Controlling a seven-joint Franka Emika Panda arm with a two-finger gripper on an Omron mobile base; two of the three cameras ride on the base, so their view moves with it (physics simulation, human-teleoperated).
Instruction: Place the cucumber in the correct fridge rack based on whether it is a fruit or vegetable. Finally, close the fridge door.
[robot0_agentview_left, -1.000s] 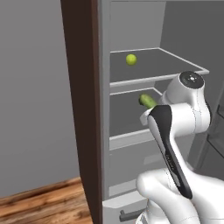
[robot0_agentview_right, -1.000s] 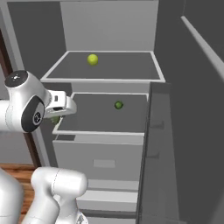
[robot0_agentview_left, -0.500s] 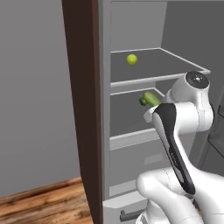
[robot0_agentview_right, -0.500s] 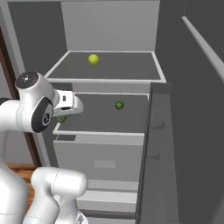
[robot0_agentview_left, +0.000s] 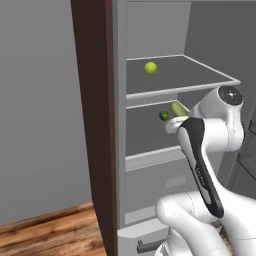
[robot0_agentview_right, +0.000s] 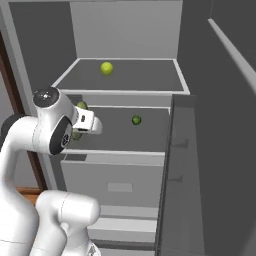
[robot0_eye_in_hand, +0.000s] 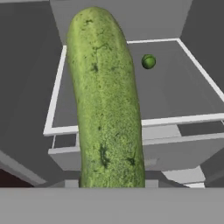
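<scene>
Since a second ago the arm has carried its hand mainly sideways to the right: in the left base view the wrist now stands level with the gap between the two shelves, where earlier it was at about the same height but further left, and in the right base view the hand has slid right, past the fridge rack's (robot0_agentview_right: 122, 152) left edge and in over the rack. The balls have not moved. The cucumber (robot0_eye_in_hand: 105, 105) is clamped in the gripper (robot0_agentview_left: 176, 121), whose jaws are drawn in narrow around its middle; the fingertips themselves are hidden behind it in the hand view. Its long axis runs straight out along the hand, one rounded end pointing ahead into the fridge and, seen from the left base view, slanting up and back toward the underside of the upper shelf (robot0_agentview_left: 180, 90). In that view only its tip (robot0_agentview_left: 177, 108) shows above the wrist, over the front part of the fridge rack (robot0_agentview_left: 150, 159) and not touching it. A round dark green ball (robot0_eye_in_hand: 148, 61) lies on the fridge rack (robot0_eye_in_hand: 109, 124) well behind its pale front edge, just beside the cucumber's tip in the left base view. A yellow-green ball (robot0_agentview_right: 106, 68) rests on the upper shelf above. The fridge door (robot0_agentview_right: 220, 125) stands open, to the right of the rack.
</scene>
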